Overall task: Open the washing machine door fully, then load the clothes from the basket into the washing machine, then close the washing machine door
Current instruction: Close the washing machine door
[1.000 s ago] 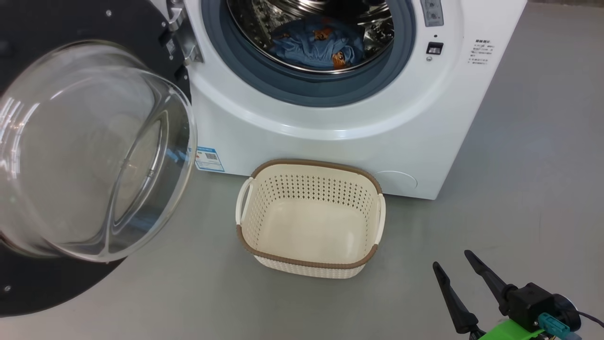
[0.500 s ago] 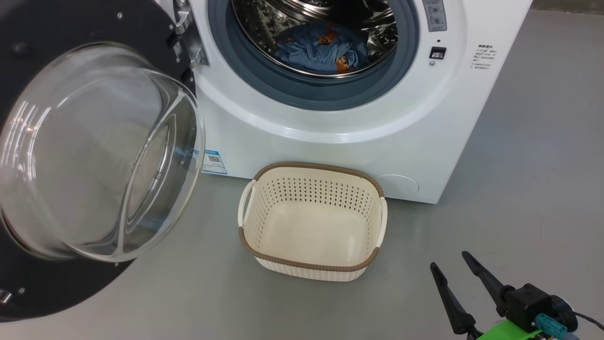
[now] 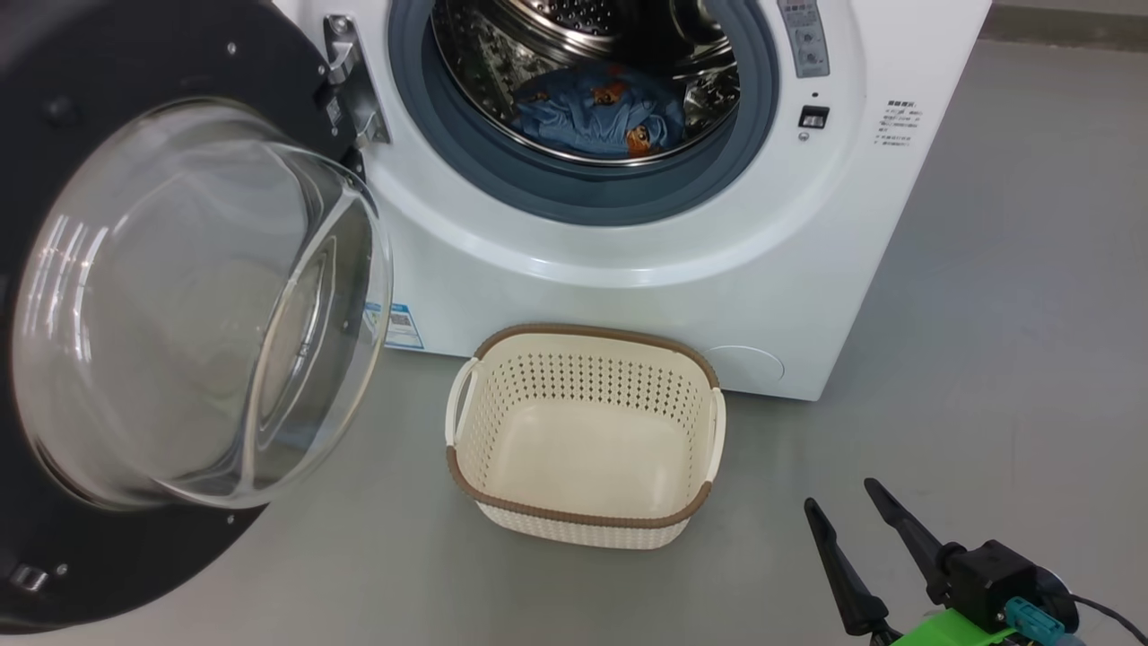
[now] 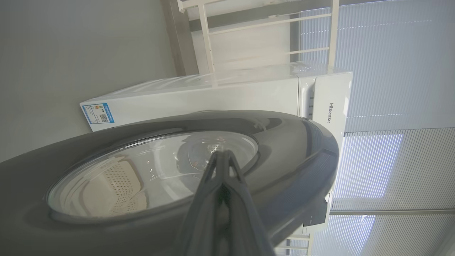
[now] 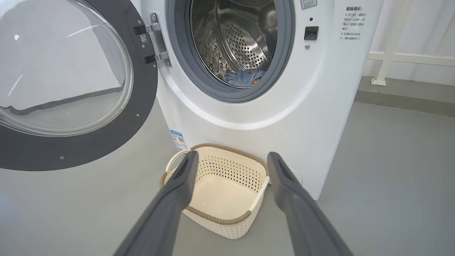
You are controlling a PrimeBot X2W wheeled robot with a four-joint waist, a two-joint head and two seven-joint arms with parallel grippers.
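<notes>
Door: washing machine door [image 3: 179,314] swung wide, done.
Load: clothes [image 3: 596,112] in the drum, basket [image 3: 583,334] empty — done.
Remaining: shutting the door.
Pincers: left pincer [image 4: 222,156] closed tight, right pincer [image 3: 840,495] spread — both empty.

- Setting: indoor laundry corner, bare like a test room rather than a furnished home.
- Washing machine [image 3: 628,269]: white front-loader, free-standing on open floor.
- Floor [image 3: 987,314]: smooth, plain grey.
- Basket [image 3: 574,536]: cream plastic laundry basket, on the floor just before the machine.
- Blinds [image 4: 398,71]: pale, slatted, daylight behind.
- White railing [image 5: 408,58]: beyond the machine.
</notes>
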